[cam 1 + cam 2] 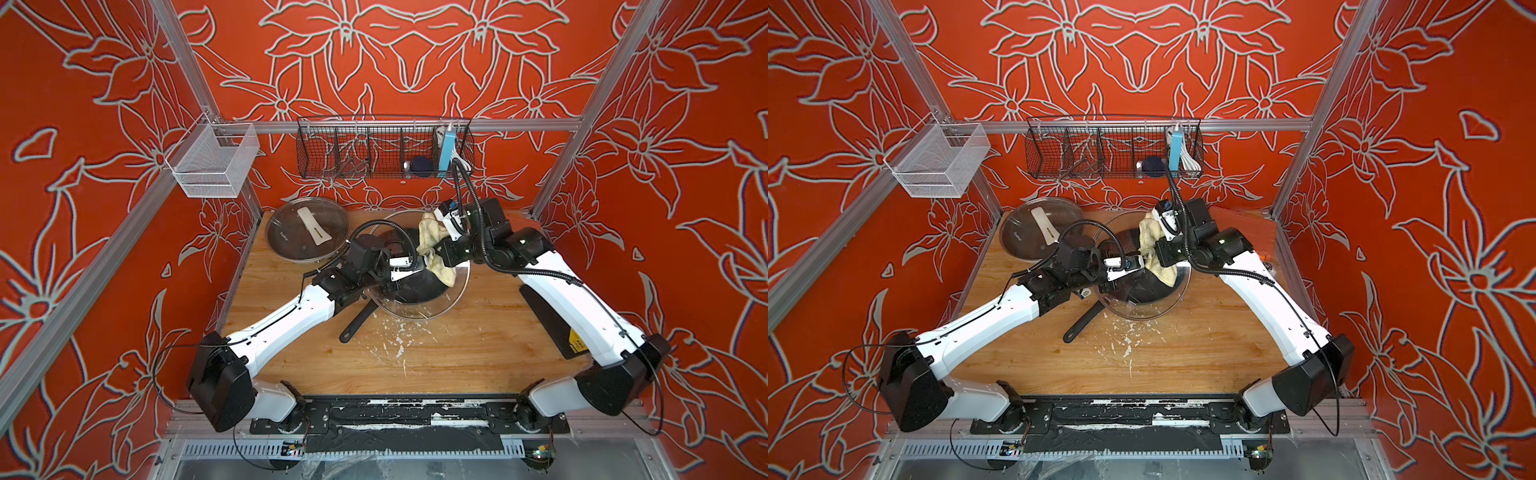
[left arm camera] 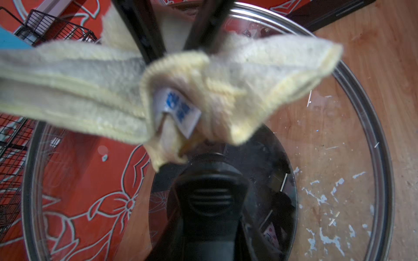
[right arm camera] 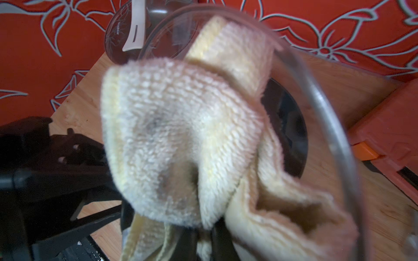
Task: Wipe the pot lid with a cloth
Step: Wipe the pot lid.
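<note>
Tabletop [image 1: 457, 357] of pale wood spreads below me, scuffed with white flecks near its middle. A black wire basket [image 1: 332, 153] hangs on the back rail. A smaller white mesh basket [image 1: 216, 166] hangs on the rail at my left.

Next in size is the pot lid [image 1: 419, 316] – clear glass with a metal rim. It shows in both top views [image 1: 1142, 316], tilted over the middle of the table. My left gripper [image 1: 411, 268] is clamped on the lid's black handle [image 2: 210, 198] at its centre. I cannot tell whether the near rim touches the wood.

A second glass lid [image 1: 286, 237], with a white handle, rests at the far left corner of the table, well apart from both my grippers. Under the pot lid lies a black frying pan [image 1: 356, 325]. Its handle sticks out from beneath the glass toward my left arm's base.

Smaller again is the cloth [image 1: 430, 237], cream-yellow terry with grey stains [image 3: 156, 122]. It is bunched over the handle side of the pot lid, just beside the handle. My right gripper [image 1: 432, 254] is closed tight on its gathered middle, and folds spill to either side of the black fingers [image 2: 140, 27]. The left wrist view shows the cloth [image 2: 90, 95] across the glass, one corner reaching close to the rim.

Smallest of all, a white label [image 2: 178, 110] with blue print peeks from a fold.
</note>
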Controlling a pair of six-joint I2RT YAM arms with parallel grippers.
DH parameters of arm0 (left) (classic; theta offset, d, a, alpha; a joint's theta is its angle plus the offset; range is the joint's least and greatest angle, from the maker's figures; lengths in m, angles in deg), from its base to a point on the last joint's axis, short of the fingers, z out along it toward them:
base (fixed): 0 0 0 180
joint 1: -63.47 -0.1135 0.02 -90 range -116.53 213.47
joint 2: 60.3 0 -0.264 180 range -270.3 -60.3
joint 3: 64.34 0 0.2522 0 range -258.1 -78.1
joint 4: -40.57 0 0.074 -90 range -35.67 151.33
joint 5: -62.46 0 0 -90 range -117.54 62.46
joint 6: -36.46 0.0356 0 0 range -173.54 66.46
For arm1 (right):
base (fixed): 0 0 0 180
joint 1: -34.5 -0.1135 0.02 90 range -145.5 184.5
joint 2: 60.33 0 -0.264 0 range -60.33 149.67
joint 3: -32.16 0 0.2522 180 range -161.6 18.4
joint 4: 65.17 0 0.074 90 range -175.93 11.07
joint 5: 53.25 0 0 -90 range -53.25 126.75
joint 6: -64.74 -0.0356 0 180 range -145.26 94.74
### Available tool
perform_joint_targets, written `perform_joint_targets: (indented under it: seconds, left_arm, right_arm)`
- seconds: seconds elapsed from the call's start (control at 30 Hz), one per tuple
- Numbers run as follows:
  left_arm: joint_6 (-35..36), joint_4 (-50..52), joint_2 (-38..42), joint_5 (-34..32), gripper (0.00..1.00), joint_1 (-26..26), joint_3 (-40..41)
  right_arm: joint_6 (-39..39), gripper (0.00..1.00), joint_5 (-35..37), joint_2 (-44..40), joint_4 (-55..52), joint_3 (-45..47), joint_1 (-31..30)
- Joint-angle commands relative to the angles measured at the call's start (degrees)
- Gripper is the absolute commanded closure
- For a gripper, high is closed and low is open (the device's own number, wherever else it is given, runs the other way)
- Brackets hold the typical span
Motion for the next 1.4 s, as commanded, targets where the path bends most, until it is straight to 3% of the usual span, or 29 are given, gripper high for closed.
perform_joint_targets:
  seconds: [0.0,0.2,0.47,0.63,0.87,1.37]
  left_arm:
    - [9.92,-8.56,4.79,5.45,1.00,1.06,-1.84]
    - [16.96,-6.27,4.91,6.85,1.00,2.17,-2.02]
    - [22.65,-3.59,4.41,7.69,1.00,4.55,-2.90]
    - [24.61,-2.58,4.52,7.68,1.00,5.28,-2.47]
    - [28.51,-1.04,5.02,6.95,1.00,5.63,-1.32]
    - [35.15,0.90,3.71,4.69,1.00,9.99,-3.06]
  right_arm:
    - [4.01,1.00,4.40,-0.62,-2.15,-1.63,2.72]
    - [7.65,1.00,-1.39,0.75,-0.58,-1.98,0.87]
    - [15.20,1.00,-0.81,4.09,-2.42,-2.93,-6.27]
    - [15.37,1.00,4.99,2.53,-1.15,-2.28,-4.83]
    - [17.63,1.00,5.19,0.39,-0.75,-2.94,0.71]
    - [25.43,1.00,-10.92,8.93,-0.84,-6.40,-7.81]
